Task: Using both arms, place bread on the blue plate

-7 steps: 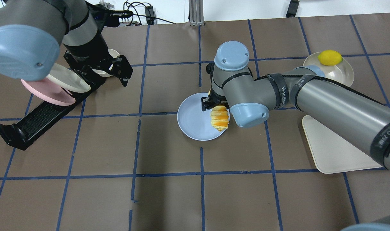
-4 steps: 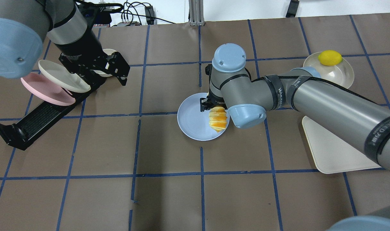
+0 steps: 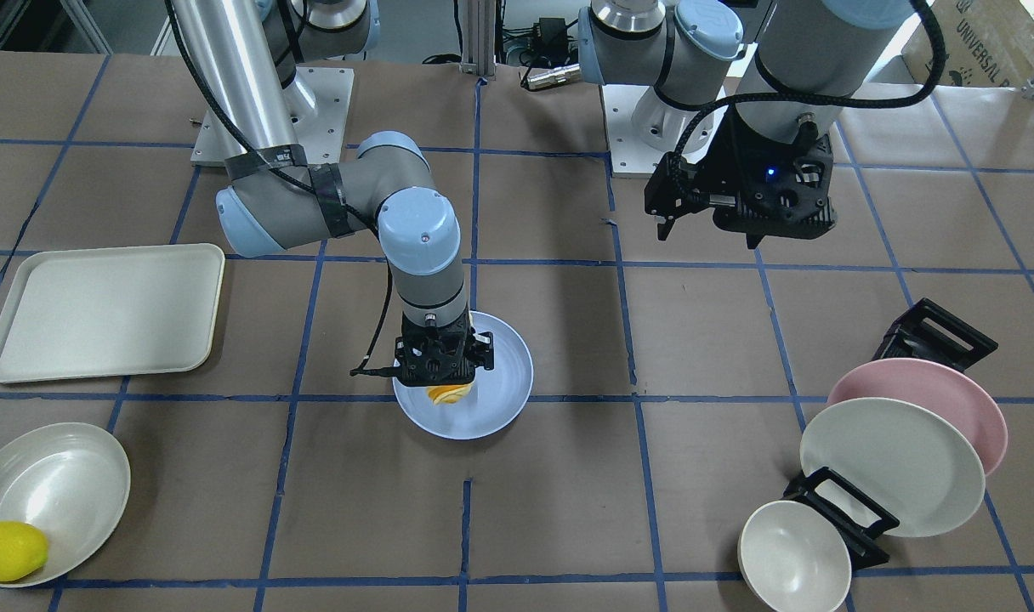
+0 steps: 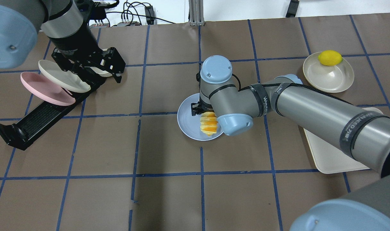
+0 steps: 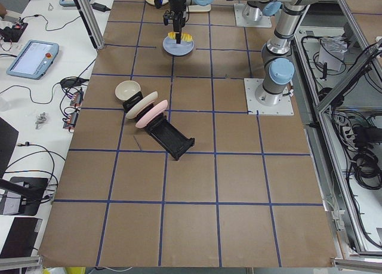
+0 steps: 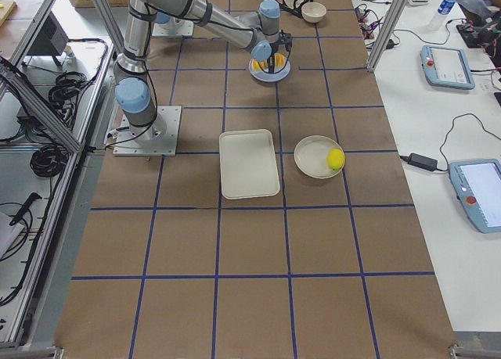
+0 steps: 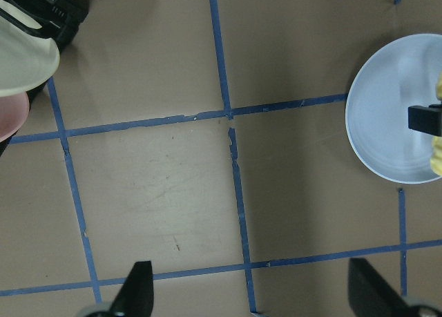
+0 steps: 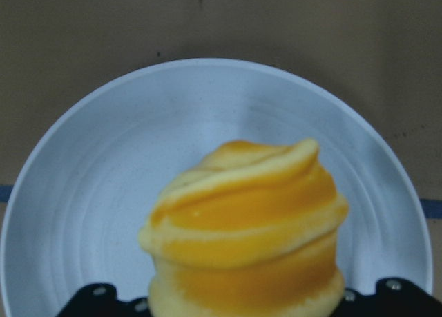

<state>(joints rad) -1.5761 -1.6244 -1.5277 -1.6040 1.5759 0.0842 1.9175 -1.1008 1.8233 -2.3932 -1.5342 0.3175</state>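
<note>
The bread (image 4: pixel 208 123) is an orange-yellow striped loaf, held end down in my right gripper (image 3: pixel 445 374), which is shut on it. It hangs low over the round blue plate (image 4: pixel 187 120), in the plate's right half; I cannot tell if it touches. The right wrist view shows the bread (image 8: pixel 248 227) centred over the blue plate (image 8: pixel 124 172). My left gripper (image 4: pixel 98 69) is open and empty, high above bare table beside the dish rack. In the left wrist view its fingertips (image 7: pixel 138 289) stand wide apart, with the plate (image 7: pixel 387 117) far off at the right edge.
A black dish rack (image 4: pixel 31 123) at the left holds a pink plate (image 4: pixel 38 88) and a cream plate (image 4: pixel 60 77); a small bowl (image 3: pixel 793 557) stands at its end. A cream tray (image 4: pixel 329 154) lies at the right. A bowl (image 4: pixel 337 78) with a lemon (image 4: pixel 329 57) sits far right.
My right arm has carried the bread leftward, from the plate's right rim further in over the plate. My left arm has barely moved.
</note>
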